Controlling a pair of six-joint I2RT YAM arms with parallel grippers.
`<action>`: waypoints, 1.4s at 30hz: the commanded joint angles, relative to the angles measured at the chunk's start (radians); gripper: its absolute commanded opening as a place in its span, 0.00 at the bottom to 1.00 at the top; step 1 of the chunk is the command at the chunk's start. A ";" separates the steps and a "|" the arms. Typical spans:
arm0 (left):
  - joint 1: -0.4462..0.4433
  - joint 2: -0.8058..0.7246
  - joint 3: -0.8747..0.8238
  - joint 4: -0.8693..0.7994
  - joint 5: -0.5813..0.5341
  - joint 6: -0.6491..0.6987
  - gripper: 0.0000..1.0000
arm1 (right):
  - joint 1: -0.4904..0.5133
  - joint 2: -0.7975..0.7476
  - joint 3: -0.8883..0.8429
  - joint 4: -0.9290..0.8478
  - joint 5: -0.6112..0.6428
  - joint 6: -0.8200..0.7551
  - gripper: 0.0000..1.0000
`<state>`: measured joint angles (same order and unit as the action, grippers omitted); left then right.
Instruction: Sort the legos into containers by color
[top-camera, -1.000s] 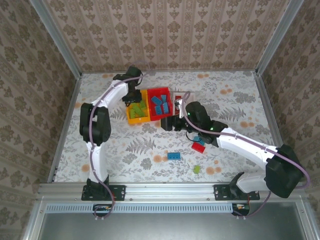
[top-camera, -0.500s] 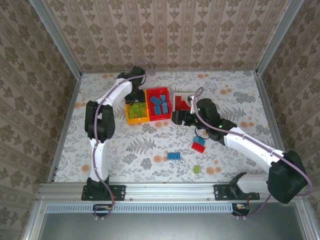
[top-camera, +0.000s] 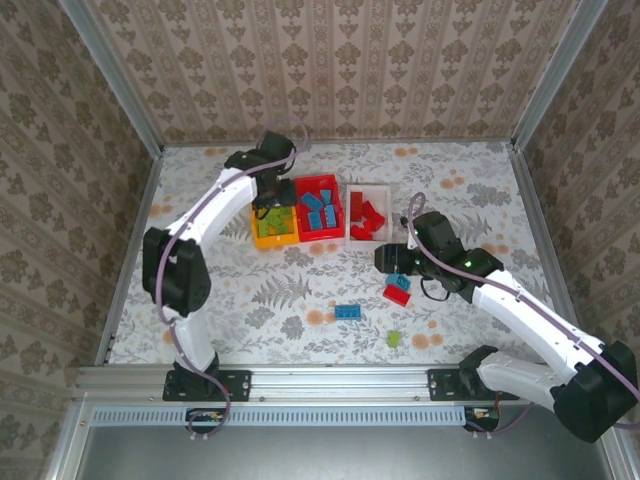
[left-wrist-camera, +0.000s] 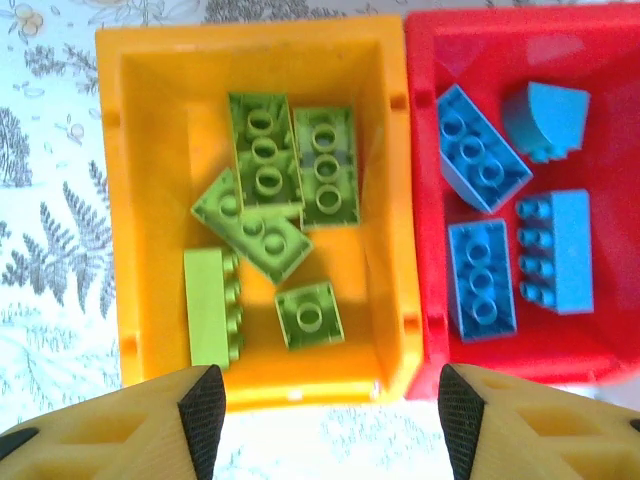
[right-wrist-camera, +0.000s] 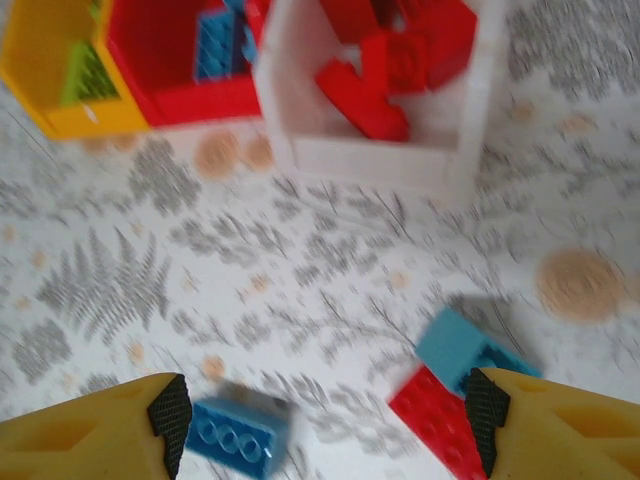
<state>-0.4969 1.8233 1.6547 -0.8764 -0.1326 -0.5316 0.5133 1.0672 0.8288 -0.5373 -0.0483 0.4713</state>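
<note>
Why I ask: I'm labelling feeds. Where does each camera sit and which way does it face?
Top external: fixed above and behind the arms, looking down on the table; both arms, left tool and right tool show.
Left wrist: on the left arm, looking down into the yellow bin and red bin; its fingertips at the bottom.
Right wrist: on the right arm, angled forward over loose bricks toward the white bin; its fingertips in the lower corners.
Shared: both wrist views catch the yellow and red bins.

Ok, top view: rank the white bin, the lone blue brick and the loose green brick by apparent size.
1. White bin
2. Blue brick
3. Green brick
All sit on the table, so nearness barely skews this.
</note>
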 joint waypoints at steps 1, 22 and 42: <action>-0.025 -0.116 -0.132 0.090 0.054 -0.012 0.63 | 0.007 0.037 -0.021 -0.184 0.027 -0.037 0.76; -0.224 -0.377 -0.460 0.211 0.216 0.016 0.61 | -0.009 0.394 -0.057 -0.068 0.024 -0.076 0.82; -0.259 -0.417 -0.487 0.198 0.193 -0.002 0.61 | 0.040 0.454 -0.002 -0.081 -0.048 -0.098 0.74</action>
<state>-0.7513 1.4567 1.1843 -0.6716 0.0715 -0.5186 0.5262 1.5238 0.8120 -0.5762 -0.0486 0.3729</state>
